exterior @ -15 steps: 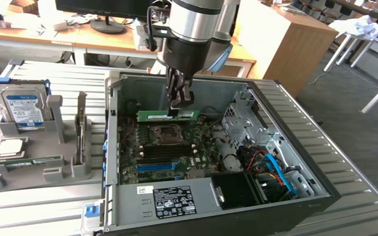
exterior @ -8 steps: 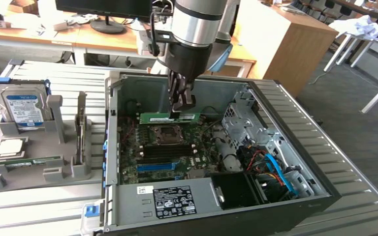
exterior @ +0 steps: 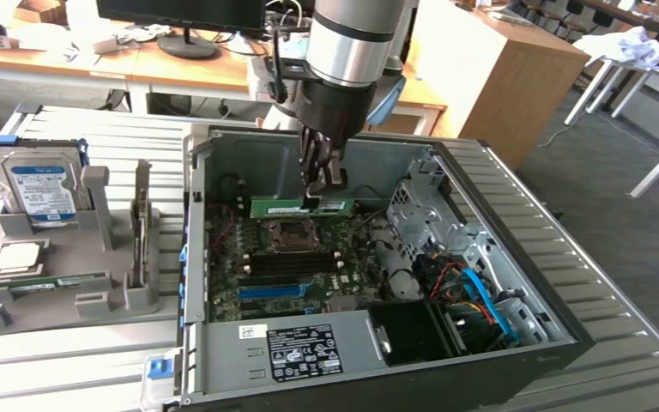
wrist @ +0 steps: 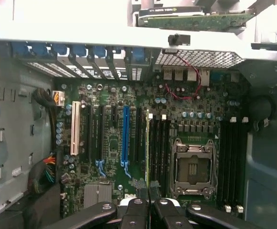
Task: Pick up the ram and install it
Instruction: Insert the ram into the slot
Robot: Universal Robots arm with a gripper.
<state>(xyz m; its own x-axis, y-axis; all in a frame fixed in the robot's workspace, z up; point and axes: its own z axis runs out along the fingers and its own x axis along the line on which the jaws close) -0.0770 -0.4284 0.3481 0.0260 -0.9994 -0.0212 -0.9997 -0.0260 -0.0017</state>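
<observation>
1. Green and thin, the ram (exterior: 302, 206) hangs clamped in the narrow jaws of the gripper (exterior: 327, 187), lying level and lengthwise above the motherboard (exterior: 284, 275) inside the open computer case (exterior: 513, 257).
2. From the wrist camera the ram (wrist: 147, 148) shows edge-on as a thin pale-green line running out from between the black fingers (wrist: 137, 210), which are pinched close on it.
3. Beside that edge lie the dark memory slots (wrist: 159, 148), and the ram sits over their row, though whether it touches one is not clear.
4. On one side of those slots is the metal processor socket (wrist: 193, 167); on the other is the long blue slot (wrist: 125, 133) and a white slot (wrist: 75, 129).
5. Above the gripper, the silver and black arm (exterior: 347, 60) comes straight down into the case.
6. A grey power supply (exterior: 306, 352) with a black label sits at the near end of the case.
7. On the exterior view's left stands a grey holder (exterior: 66, 275) carrying a silver hard drive (exterior: 38, 189) with a blue and white label, well apart from the case.
8. Everything rests on a ribbed metal table (exterior: 604, 292).
</observation>
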